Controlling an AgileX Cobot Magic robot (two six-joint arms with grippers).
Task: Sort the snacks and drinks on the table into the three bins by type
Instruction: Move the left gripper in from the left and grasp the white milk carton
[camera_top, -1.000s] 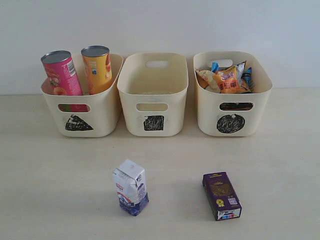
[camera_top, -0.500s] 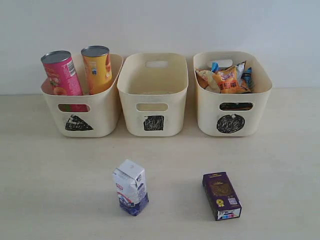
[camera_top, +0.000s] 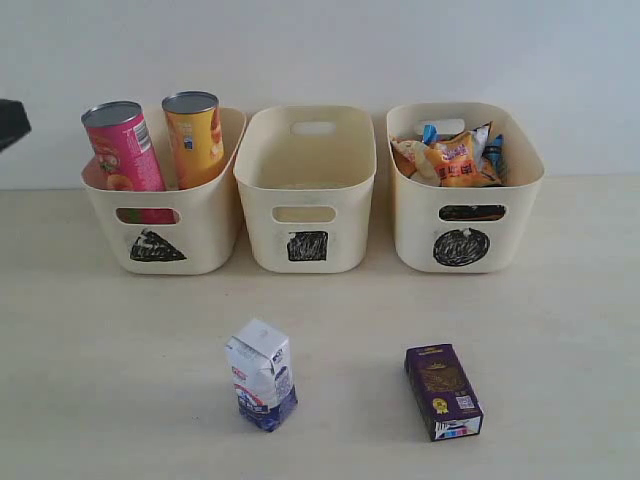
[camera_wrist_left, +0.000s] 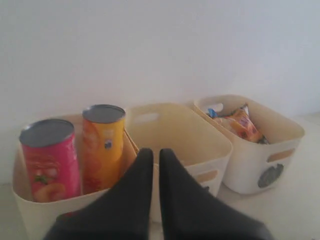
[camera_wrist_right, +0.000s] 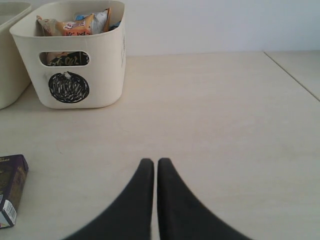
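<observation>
Purple-brown carton (camera_wrist_right: 11, 190) is parked on the worktop (camera_wrist_right: 210, 110) well apart from the right jaws, white-blue carton (camera_top: 261, 375) well apart from the left jaws. Both pairs are clenched, nothing gripped. Either carton could get knocked over if jaws aren't opened first.

Quick headcount: three bins, namely the triangle bin (camera_top: 200, 235), square bin (camera_top: 340, 240) and circle bin (camera_top: 415, 240). Two cans: pink can (camera_top: 125, 150), yellow-orange can (camera_top: 195, 135). Two drinks: white-and-blue carton (camera_top: 262, 375), dark purple carton (camera_top: 443, 390). Crinkly bags (camera_top: 455, 158): several, too jumbled to count.
</observation>
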